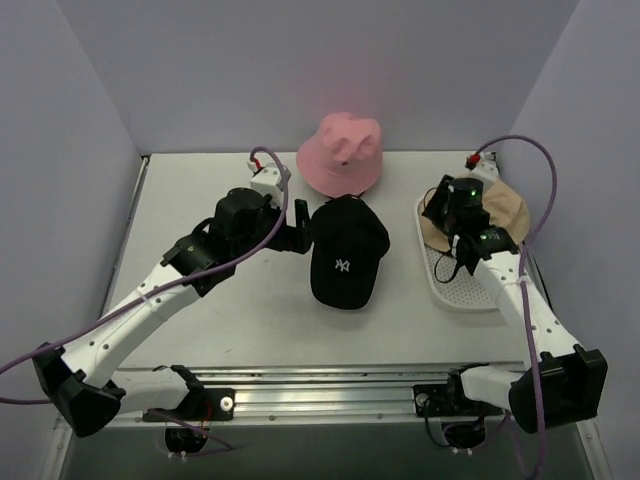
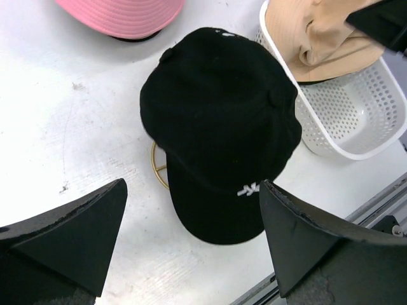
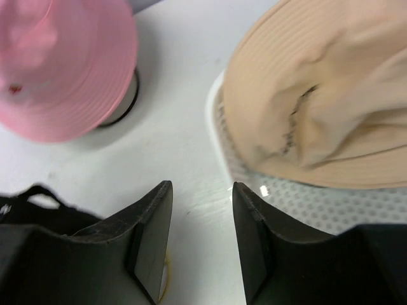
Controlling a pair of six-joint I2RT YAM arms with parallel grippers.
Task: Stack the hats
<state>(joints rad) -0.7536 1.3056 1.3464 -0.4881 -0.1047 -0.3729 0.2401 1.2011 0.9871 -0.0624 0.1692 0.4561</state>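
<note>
A black baseball cap point(image 1: 345, 252) with a white logo lies mid-table; it fills the left wrist view point(image 2: 219, 121). A pink bucket hat point(image 1: 340, 152) stands behind it and also shows in the left wrist view point(image 2: 117, 14) and the right wrist view point(image 3: 60, 67). A tan bucket hat point(image 1: 497, 215) lies crumpled on the far end of a white perforated tray point(image 1: 462, 290); it also shows in the right wrist view point(image 3: 324, 95). My left gripper point(image 1: 300, 218) is open and empty just left of the cap point(image 2: 193, 190). My right gripper point(image 1: 440, 203) is open and empty above the tray's left rim point(image 3: 201, 185). No dark green hat is in view.
A gold wire frame point(image 2: 159, 170) peeks out from under the black cap. A black wire ring point(image 3: 126, 105) shows under the pink hat. The tray point(image 2: 356, 130) sits at the right. Walls close the left, back and right sides; a metal rail point(image 1: 320, 385) runs along the near edge.
</note>
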